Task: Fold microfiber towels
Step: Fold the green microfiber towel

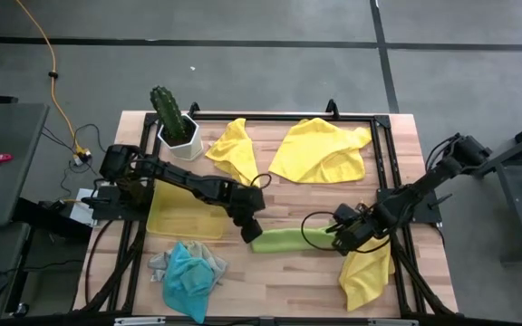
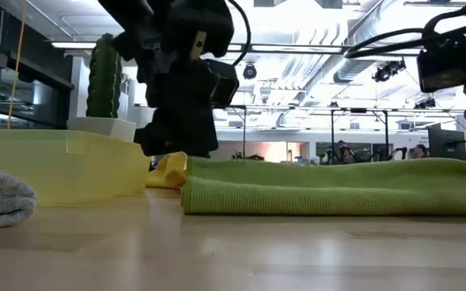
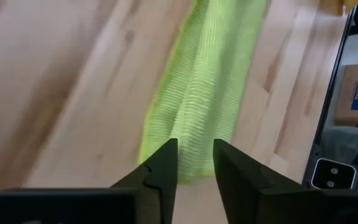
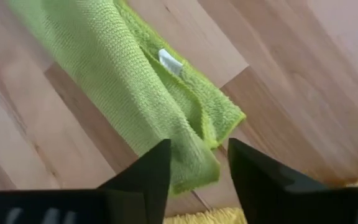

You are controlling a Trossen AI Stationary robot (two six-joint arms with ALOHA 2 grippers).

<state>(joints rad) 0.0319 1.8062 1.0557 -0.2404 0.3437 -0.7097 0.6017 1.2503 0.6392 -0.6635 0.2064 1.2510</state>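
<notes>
The lime green towel (image 1: 284, 240) lies folded into a strip on the worktop (image 1: 306, 272). The left tool (image 1: 248, 234) and right tool (image 1: 341, 243) hover parted over its opposite ends, gripping nothing.

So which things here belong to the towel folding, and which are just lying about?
Job: green towel, folded into a strip between the left gripper and right gripper; yellow towels; blue towel; grey towel.
Lying about: cactus pot; yellow tray.
</notes>
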